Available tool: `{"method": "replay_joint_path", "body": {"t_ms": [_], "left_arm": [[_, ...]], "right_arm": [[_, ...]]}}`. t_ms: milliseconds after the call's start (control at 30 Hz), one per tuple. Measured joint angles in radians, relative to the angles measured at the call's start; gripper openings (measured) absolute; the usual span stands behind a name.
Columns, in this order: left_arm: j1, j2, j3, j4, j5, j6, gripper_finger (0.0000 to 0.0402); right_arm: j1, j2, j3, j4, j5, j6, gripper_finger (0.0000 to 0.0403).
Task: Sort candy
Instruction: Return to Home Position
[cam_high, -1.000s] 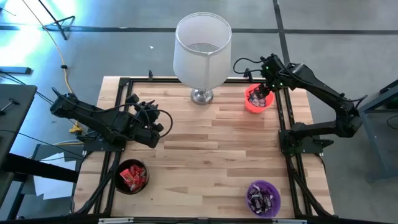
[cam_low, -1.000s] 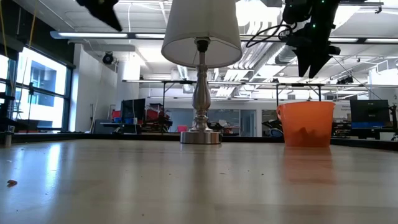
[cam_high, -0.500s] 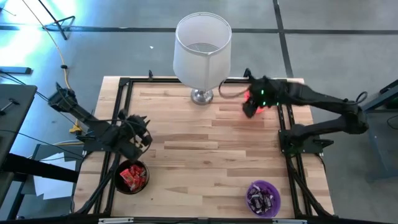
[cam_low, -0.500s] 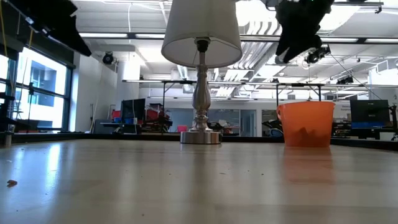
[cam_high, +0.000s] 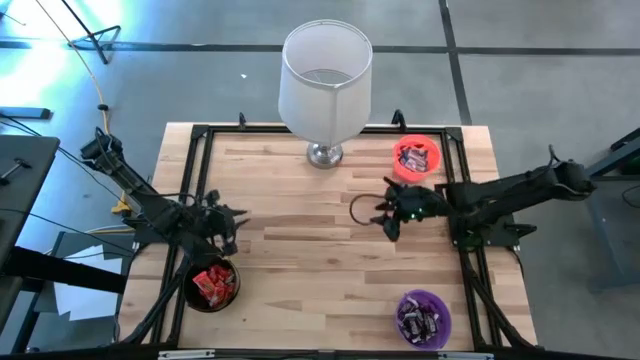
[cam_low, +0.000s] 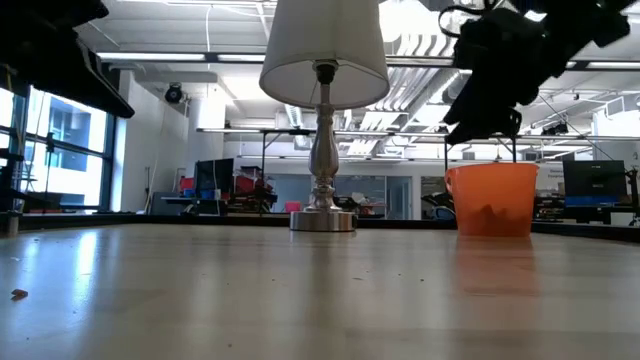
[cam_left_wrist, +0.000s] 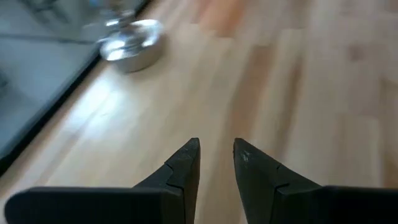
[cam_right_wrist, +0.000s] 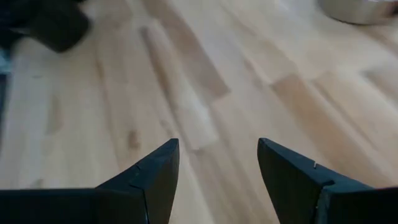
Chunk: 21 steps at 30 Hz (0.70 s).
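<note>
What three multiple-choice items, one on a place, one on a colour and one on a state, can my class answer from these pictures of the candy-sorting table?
1. Where does the orange bowl stand?
A. In the table's middle.
B. Beside the table lamp, on the right arm's side.
C. On the left arm's side.

2. What colour are the candy wrappers in the black bowl?
A. Orange-red.
B. Silvery blue-white.
C. Green.

3. How is the right gripper?
A. Shut on a candy.
B. Shut on a bowl's rim.
C. Open, holding nothing.

Answers: 1 B, the high view shows it just right of the lamp's base. 2 A, orange-red wrappers fill that bowl. 3 C, its wrist view shows only bare wood between the spread fingers.
</note>
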Motion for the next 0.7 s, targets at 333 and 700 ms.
{"method": "replay_joint_path", "body": {"t_ms": [333,700], "left_arm": [[-0.003,-0.130,-0.201,0.270,-0.001,0.184,0.0085],[-0.002,-0.245,-0.356,0.290,-0.052,0.046,0.0085]], "right_arm": [[0.064,0.000,-0.149,0.296,0.002,-0.073,0.0211],[0.064,0.000,-0.243,0.309,0.003,-0.116,0.0211]]}}
